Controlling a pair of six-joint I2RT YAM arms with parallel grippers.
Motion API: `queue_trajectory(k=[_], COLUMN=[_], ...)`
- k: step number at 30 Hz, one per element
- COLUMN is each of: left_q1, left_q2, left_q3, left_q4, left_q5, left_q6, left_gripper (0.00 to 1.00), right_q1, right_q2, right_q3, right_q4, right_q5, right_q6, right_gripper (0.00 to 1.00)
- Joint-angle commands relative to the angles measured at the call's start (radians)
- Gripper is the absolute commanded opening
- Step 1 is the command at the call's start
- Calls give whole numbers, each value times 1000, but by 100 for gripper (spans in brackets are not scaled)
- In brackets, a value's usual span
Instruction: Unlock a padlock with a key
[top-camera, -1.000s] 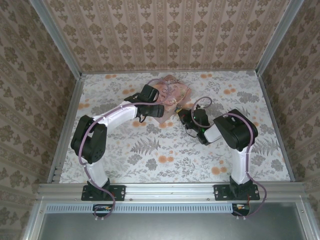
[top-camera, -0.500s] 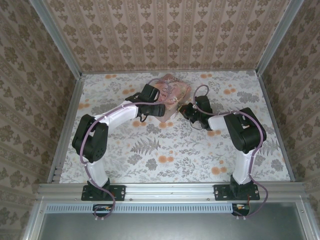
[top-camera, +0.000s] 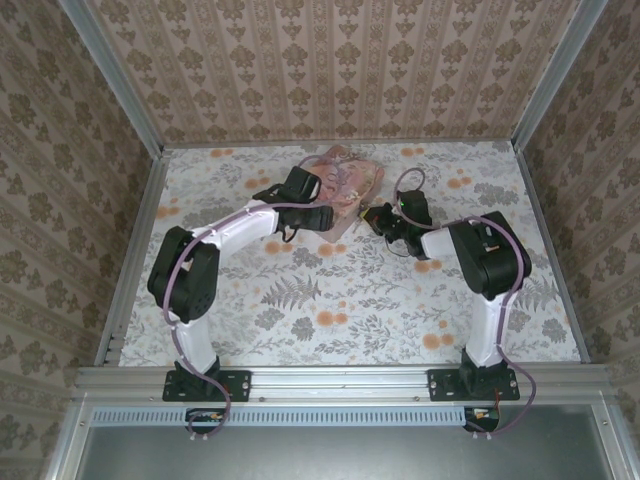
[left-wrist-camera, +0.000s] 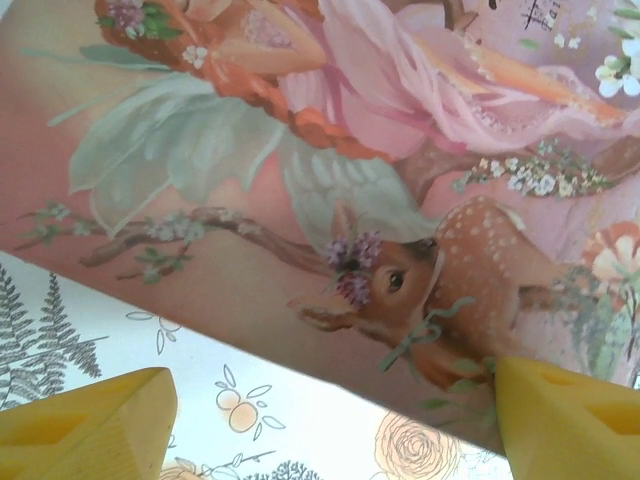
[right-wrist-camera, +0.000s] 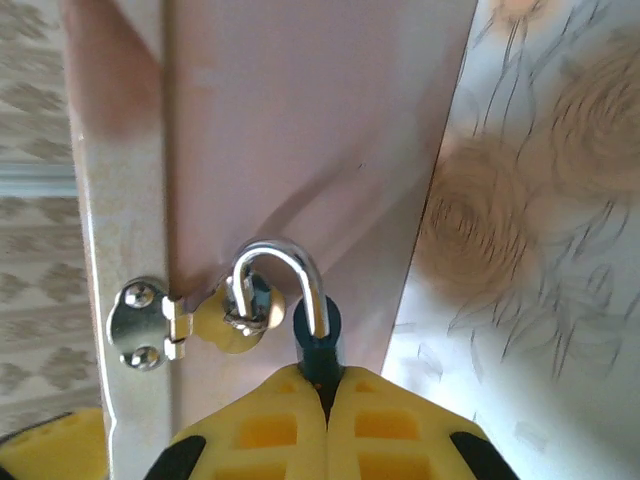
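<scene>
The pink illustrated tin lies at the back of the table. In the right wrist view its metal hasp carries the padlock: the silver shackle passes through the hasp's loop. My right gripper is shut on the padlock's dark teal body. From above it sits at the tin's right side. My left gripper is open, its yellow fingers spread wide at the tin's near edge, one over the cloth, the other at the tin's rim. The key is hidden.
The flowered tablecloth covers the table inside patterned walls. Metal rails run along the sides. Both arms reach in toward the tin from either side, their forearms lying low over the cloth.
My right arm has swung farther back and up against the tin's right side, still shut. The tin has turned a little. The left arm has hardly moved.
</scene>
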Motion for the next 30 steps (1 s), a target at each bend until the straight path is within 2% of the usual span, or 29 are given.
queue_trajectory(k=[1,3,6,11,21,30], left_q1=[20,19,19,16,14,-46], left_q2=[86,86,86,91,-8,-69], left_q3=[-52,-50,-49,-49,-42,147], left_q4=[-262,-263,-259,-254,-259,-327], left_q5=[-81,-80,-77,-73,-58,-91], left_q6=[31,29,28,26,12,35], left_gripper=[81,81,81,81,83,89], right_q1=[-124,-123,-110,-116,-103,-53], right_q2=[146,131,52,-1,-62,-114], right_q3=[-20,9,25,21,-57,-174], right_q4=[371,306,94,-38,-83,-33], right_q5=[81,67,74,80,77,69], right_q6=[261,238,105,29,-25,-39], right_gripper=[0,0,0,0,0,0])
